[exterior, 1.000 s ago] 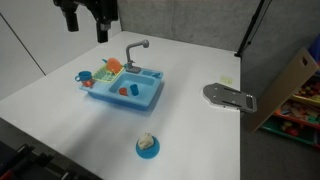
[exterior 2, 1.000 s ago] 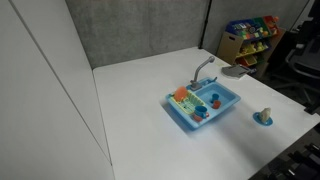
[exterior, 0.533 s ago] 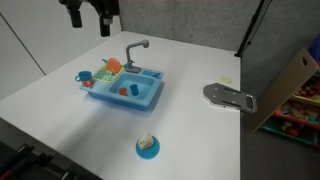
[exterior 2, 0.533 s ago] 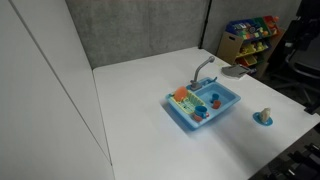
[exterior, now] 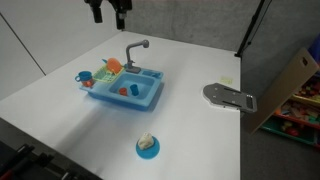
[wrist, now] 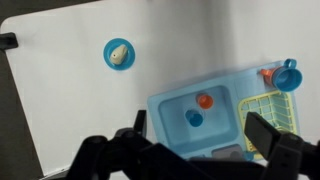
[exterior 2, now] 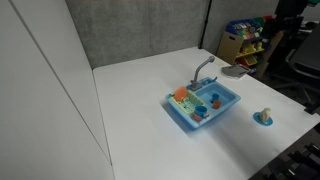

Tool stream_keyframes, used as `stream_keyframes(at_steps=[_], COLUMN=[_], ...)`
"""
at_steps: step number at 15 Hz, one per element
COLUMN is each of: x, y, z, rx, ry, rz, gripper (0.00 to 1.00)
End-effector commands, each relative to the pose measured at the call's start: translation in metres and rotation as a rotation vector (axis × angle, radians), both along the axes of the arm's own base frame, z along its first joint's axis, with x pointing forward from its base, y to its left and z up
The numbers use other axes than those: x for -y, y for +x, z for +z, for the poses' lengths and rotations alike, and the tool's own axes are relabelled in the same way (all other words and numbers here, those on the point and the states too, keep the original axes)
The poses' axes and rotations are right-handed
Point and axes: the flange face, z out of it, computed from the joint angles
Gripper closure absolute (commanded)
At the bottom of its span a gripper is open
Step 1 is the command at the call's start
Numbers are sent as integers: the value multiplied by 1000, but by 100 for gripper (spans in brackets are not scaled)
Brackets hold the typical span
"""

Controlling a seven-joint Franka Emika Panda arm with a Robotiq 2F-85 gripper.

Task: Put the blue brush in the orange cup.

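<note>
The gripper hangs high over the blue toy sink on the white table. Its fingers are spread wide apart with nothing between them. In the wrist view the basin lies below the open jaws. A small blue piece that looks like the blue brush lies in the basin, just beside the orange cup; I cannot tell if they touch. A yellow-green dish rack fills the sink's other compartment, and a blue cup sits at that end. A grey faucet rises from the far rim. Near the front edge, well apart from the sink, a blue saucer carries a pale lump. A grey flat piece lies to the right.
</note>
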Motion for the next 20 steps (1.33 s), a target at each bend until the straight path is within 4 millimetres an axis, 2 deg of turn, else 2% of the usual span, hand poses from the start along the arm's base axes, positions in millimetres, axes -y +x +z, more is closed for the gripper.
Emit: stream_keyframes(at_steps=[1, 6, 13, 20], x=[12, 30, 62, 81], y=[32, 63, 92, 123], z=[-11, -46, -96, -132], rx=[37, 71, 33, 31], ry=[-35, -81, -118, -139], rz=[-117, -289, -475, -612], gripper=[0, 0, 0, 0])
